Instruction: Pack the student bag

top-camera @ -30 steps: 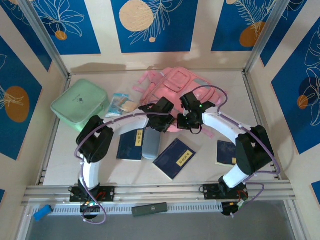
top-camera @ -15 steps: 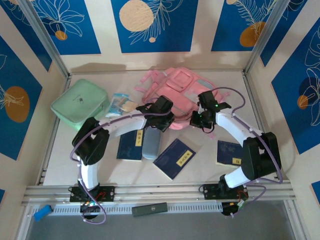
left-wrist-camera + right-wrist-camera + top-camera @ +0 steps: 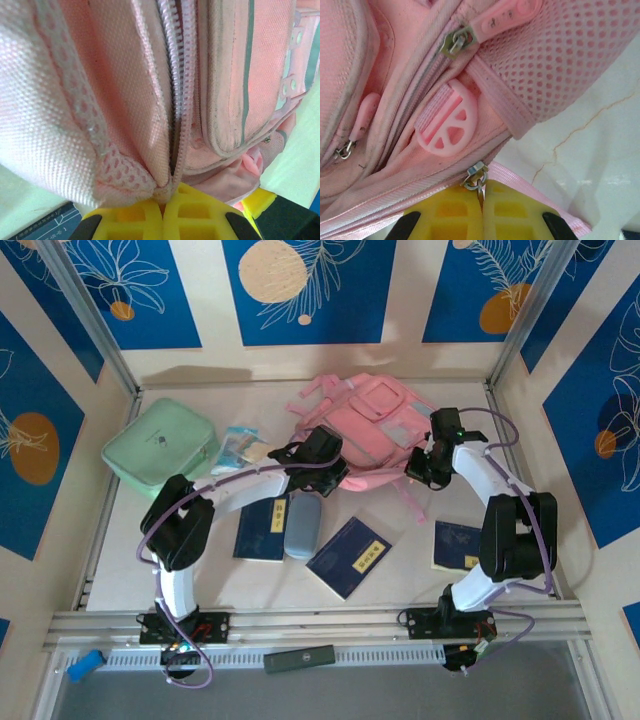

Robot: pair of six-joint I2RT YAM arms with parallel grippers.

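Pink student bag lying at the far middle of the table, left end effector pressed together on the bag's fabric at a zip's end, right end effector pinching a metal zip pull at the bag's right side, blue notebook nearer the arms

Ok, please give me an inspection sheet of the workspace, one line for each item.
Surface: pale table, no spills seen.
Job's things: pink bag lying at the back.
Clutter: green case, packet, grey pouch, three blue booklets.
Grippers: left gripper shut on bag fabric beside a zip; right gripper shut on a zip pull.
Cables: purple cables looped along both arms.
Surroundings: blue patterned panels; black bar on the front rail.
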